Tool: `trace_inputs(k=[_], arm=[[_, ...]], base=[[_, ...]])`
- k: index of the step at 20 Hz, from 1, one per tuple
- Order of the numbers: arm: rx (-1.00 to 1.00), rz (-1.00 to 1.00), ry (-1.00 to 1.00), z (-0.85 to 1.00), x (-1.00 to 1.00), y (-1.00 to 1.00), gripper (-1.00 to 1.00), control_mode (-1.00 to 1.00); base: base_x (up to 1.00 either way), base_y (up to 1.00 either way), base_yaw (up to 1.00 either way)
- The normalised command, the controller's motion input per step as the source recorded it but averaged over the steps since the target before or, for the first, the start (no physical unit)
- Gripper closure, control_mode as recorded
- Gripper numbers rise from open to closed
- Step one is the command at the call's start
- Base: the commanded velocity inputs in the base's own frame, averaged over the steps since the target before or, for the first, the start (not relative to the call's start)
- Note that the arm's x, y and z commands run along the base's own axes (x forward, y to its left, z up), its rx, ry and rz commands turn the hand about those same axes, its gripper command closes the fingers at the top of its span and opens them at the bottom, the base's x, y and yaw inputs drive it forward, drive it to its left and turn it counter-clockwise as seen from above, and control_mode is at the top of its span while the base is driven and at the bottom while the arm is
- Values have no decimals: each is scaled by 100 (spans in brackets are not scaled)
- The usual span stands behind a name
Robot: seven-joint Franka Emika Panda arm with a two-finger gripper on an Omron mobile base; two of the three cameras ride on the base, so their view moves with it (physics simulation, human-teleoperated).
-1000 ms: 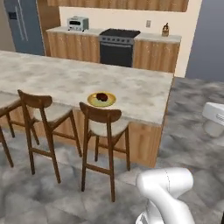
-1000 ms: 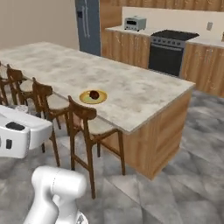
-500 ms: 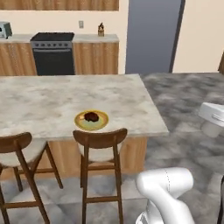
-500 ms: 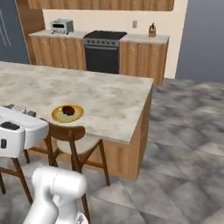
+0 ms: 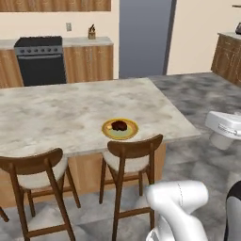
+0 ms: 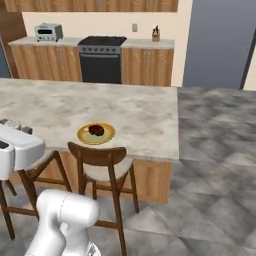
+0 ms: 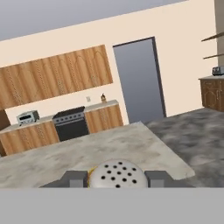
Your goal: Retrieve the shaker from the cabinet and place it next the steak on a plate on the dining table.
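From my left base camera, the plate sits near the front edge of the dining table's worktop, with the steak on it. A wooden chair stands just in front.

From my right base camera, the same plate and steak lie on the worktop, behind a chair.

From my hand camera, my jaws are closed on the shaker, its dotted cap between my fingertips. The cabinet hangs on the far wall above the stove.
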Motion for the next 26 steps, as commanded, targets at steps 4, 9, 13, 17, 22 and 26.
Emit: trace_inputs(k=[4,9,13,17,22,26], arm=[[0,0,0,0,0,0,100,100],[0,0,0,0,0,0,100,100],[0,0,0,0,0,0,100,100],[0,0,0,0,0,0,100,100],[0,0,0,0,0,0,100,100],[0,1,15,-29,100,-9,100,-100]], base=[[89,56,-6],[100,43,0],[100,38,-2],[100,42,-43],[93,32,-37],[0,0,0]])
